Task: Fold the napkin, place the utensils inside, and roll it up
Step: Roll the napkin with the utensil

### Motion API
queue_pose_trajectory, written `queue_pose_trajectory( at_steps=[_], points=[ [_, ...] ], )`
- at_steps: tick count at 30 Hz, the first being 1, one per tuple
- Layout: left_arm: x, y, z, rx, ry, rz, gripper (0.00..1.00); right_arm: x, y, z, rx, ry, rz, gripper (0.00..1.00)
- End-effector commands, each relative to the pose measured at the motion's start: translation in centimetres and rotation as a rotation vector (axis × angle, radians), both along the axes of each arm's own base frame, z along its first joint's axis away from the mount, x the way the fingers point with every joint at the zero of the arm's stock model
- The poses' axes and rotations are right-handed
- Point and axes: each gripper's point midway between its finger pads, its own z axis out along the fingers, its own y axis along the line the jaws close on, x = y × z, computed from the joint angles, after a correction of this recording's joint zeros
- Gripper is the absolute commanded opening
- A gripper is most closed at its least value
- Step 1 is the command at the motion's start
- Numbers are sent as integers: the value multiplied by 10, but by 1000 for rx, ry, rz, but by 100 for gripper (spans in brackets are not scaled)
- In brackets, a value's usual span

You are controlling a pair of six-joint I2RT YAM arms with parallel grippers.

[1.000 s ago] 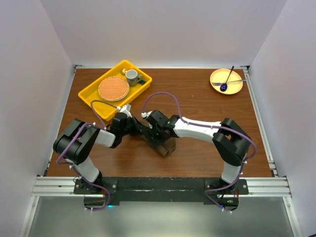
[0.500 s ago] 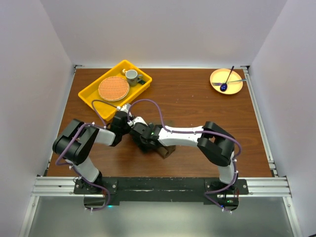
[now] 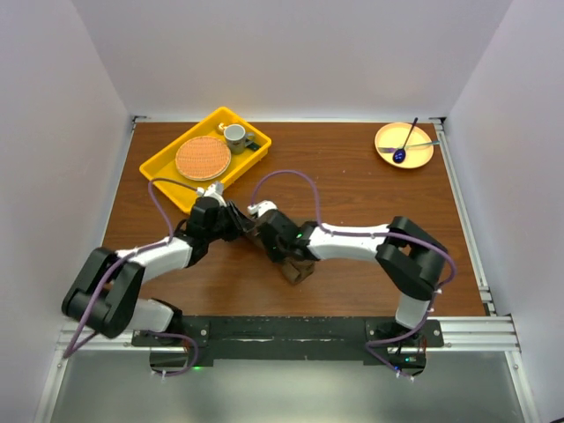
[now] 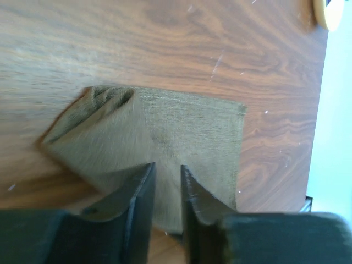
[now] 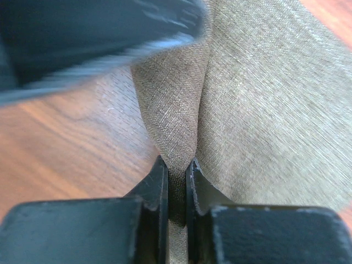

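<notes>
The olive-brown napkin (image 3: 300,269) lies bunched on the wooden table under both wrists. Through the left wrist camera the napkin (image 4: 187,124) is a folded shape with one rolled-up corner at the left. My left gripper (image 4: 168,176) hovers over its near edge, open by a narrow gap with only cloth behind it. My right gripper (image 5: 177,170) is shut on a raised pleat of the napkin (image 5: 264,110). From above, the left gripper (image 3: 236,222) and right gripper (image 3: 264,236) almost meet. The utensils are on the yellow plate.
A yellow tray (image 3: 163,167) at the back left holds a round orange woven mat (image 3: 203,158) and a cup (image 3: 234,136). A yellow plate (image 3: 383,137) at the back right carries a dark blue spoon (image 3: 407,138) and a pale utensil (image 3: 421,145).
The right gripper, wide open before, has closed on a pleat of the napkin. The left gripper has opened, and its arm has stretched out with the elbow swinging down and left.
</notes>
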Motion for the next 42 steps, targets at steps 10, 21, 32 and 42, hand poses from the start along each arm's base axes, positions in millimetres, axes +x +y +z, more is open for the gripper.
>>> queue_pose_trajectory(
  at_steps=[10, 21, 32, 42],
  points=[
    [5, 0, 77, -40, -193, -17, 36, -30, -9, -30, 614, 704, 100, 0],
    [-22, -30, 50, -39, -153, -59, 51, -22, -33, -64, 661, 834, -166, 0],
    [-19, -38, 29, -44, -163, -52, 21, -22, -45, -74, 575, 813, -210, 0],
    [-4, -31, -30, 9, -98, -37, 8, -20, -54, -65, 495, 769, -170, 0]
  ],
)
